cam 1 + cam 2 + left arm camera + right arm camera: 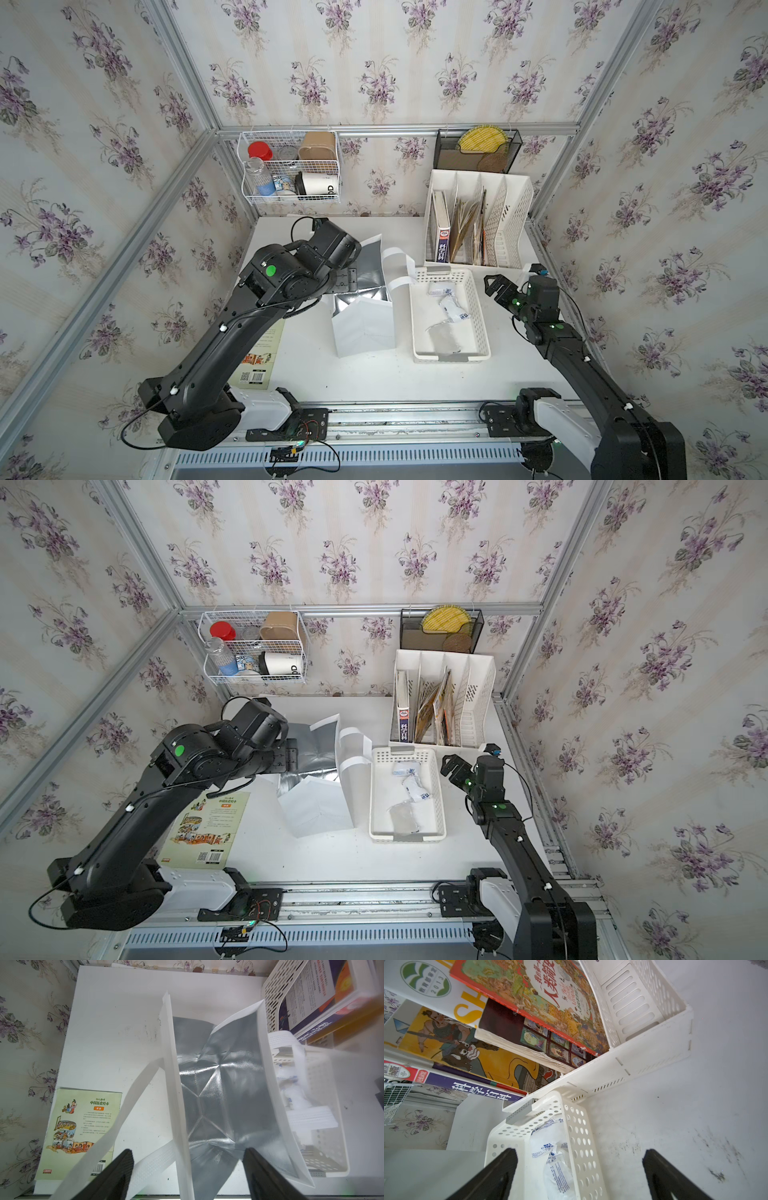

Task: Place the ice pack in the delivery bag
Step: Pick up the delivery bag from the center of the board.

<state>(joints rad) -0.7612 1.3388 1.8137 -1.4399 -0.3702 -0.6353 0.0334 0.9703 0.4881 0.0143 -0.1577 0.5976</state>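
Note:
The delivery bag (365, 328) stands in mid-table with its mouth open, and its silver lining (224, 1088) fills the left wrist view. My left gripper (188, 1159) is open at the bag's mouth, with one white wall of the bag standing between its fingers, untouched. A white ice pack (455, 311) with blue print lies in the white perforated basket (451, 356) to the right of the bag, with another (439, 287) behind it. My right gripper (492, 284) is open beside the basket's far right corner, and its fingers are clear of the basket wall (579, 1147) with an ice pack (556, 1167) just inside.
A white file rack (515, 224) with books stands behind the basket. A picture book (208, 829) lies flat at the front left under my left arm. A wire basket (291, 166) and a black mesh holder (478, 151) hang on the back wall.

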